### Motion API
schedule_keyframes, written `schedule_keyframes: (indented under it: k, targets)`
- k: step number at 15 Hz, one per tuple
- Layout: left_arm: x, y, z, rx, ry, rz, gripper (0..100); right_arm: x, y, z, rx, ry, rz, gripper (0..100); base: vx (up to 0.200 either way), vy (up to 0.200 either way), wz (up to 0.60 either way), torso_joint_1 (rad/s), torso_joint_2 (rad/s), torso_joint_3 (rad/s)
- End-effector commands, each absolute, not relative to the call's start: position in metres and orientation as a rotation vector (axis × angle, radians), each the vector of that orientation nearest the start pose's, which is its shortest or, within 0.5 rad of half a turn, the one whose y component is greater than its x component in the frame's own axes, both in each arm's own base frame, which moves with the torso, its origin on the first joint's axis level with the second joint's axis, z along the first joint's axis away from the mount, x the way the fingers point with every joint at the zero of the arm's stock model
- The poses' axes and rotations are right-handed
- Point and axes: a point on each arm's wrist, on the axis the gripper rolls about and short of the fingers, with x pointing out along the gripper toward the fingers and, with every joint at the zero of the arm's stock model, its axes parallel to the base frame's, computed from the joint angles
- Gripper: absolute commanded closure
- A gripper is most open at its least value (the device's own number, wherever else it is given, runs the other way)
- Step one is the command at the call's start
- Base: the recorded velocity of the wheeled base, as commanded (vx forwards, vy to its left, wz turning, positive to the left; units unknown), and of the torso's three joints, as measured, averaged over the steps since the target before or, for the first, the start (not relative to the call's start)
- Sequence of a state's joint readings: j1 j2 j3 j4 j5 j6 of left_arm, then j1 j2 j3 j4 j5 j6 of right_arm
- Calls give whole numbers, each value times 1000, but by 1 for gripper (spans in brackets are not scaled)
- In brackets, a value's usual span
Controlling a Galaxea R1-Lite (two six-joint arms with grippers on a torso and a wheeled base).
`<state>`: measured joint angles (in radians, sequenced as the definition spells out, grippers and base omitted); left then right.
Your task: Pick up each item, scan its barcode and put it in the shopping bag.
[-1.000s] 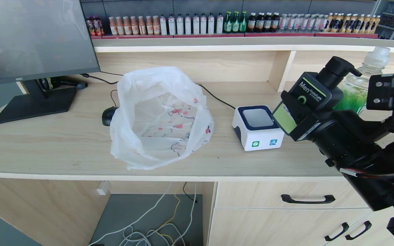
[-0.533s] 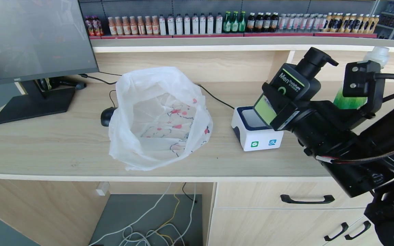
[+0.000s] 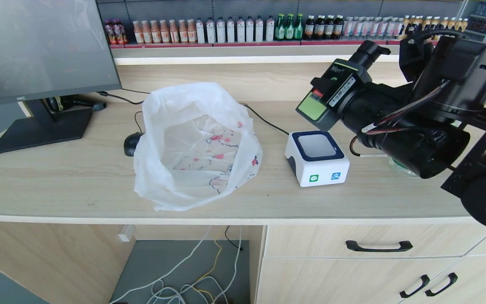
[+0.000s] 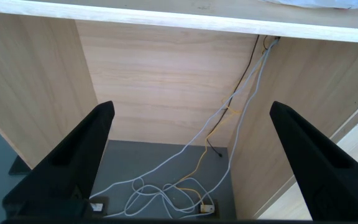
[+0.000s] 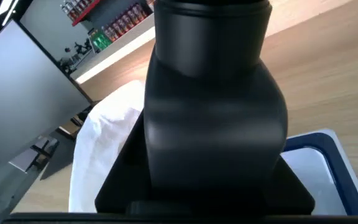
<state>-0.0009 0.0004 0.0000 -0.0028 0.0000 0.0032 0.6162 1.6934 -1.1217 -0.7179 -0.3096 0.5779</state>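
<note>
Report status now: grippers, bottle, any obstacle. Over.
Right gripper shut on bottle, held tilted, up near scanner. Left gripper open, empty. Nothing between bottle and scanner; bag open beside it.

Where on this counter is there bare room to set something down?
Bare wood lies between the monitor stand and the shopping bag, and along the front edge before the scanner. It is crowded right of the scanner, where the right gripper holds the pump bottle.

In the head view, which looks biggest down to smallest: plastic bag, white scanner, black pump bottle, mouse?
Largest: plastic bag.
Next: white scanner and black pump bottle look similar; the bottle is nearer the camera, so unranked.
Smallest: mouse, partly behind the bag.
</note>
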Motion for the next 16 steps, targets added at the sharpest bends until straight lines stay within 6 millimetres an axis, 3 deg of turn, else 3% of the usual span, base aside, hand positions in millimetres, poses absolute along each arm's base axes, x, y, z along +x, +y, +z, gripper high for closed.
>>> schedule_keyframes:
  k: [1, 7, 16]
  targets:
    - [-23, 0, 76, 3, -3, 0, 0, 277, 174, 301, 745, -28, 290, 100, 0, 0, 0, 0, 0, 0]
    - [-23, 0, 76, 3, -3, 0, 0, 280, 175, 296, 932, 56, 263, 100, 0, 0, 0, 0, 0, 0]
    - [-23, 0, 76, 3, -3, 0, 0, 293, 174, 252, 926, 169, 177, 100, 0, 0, 0, 0, 0, 0]
